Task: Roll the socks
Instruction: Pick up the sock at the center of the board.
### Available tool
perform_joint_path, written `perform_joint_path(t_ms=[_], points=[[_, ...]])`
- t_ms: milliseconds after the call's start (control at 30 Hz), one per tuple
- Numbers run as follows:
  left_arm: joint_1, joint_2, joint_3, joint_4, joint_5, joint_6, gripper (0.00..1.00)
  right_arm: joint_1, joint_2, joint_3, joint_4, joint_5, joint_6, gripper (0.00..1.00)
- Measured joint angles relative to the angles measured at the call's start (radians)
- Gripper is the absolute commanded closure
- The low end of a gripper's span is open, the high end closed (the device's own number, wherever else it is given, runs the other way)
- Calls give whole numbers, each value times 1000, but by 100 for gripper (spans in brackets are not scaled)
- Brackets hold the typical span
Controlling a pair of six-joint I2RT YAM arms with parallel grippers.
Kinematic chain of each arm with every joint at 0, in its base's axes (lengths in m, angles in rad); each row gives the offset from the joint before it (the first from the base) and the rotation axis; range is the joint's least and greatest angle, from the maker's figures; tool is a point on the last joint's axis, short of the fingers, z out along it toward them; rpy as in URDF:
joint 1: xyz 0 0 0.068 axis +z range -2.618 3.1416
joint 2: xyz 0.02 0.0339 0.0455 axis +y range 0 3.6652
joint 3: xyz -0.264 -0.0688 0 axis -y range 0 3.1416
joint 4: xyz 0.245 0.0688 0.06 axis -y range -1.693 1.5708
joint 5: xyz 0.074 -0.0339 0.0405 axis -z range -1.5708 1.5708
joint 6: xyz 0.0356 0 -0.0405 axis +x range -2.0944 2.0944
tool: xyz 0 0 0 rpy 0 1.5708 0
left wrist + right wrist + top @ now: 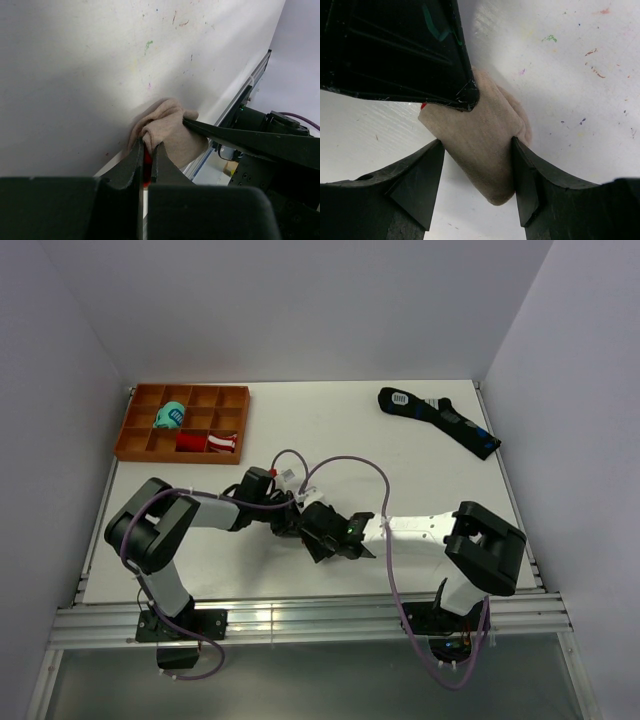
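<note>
Pressed together, the fingers of the left hand (148,146) are clamped on a strip of the red end of the socks (172,132). The socks are seen as a small beige roll lying on the counter (330,430), close to its near edge and about midway along it. In the top view the roll is hidden beneath the two hands. The right hand (477,145) is set astride the roll with its fingers held wide, one on each side, and both fingertips are laid against the fabric. In the left wrist view one right finger is seen against the roll's side. An orange tray (195,388) is placed at the back left corner, with a teal bundle (170,417) and a red-and-white bundle (208,442) kept in separate compartments. A black sock (440,420) is laid flat near the back right corner.
</note>
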Motion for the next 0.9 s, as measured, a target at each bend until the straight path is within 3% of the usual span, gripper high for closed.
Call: perform_joint_path(t_ms=[367,667,800,900], points=[[24,9,10,-21,19,0,100,9,11,6,6,10,4,41],[38,8,8,-27,21,0,100,22,11,5,9,33,30,56],[40,8,2,-17,22,-2,100,44,21,6,10,72,48,69],[42,8,-11,4,23,-16,100,61,31,11,9,103,58,71]])
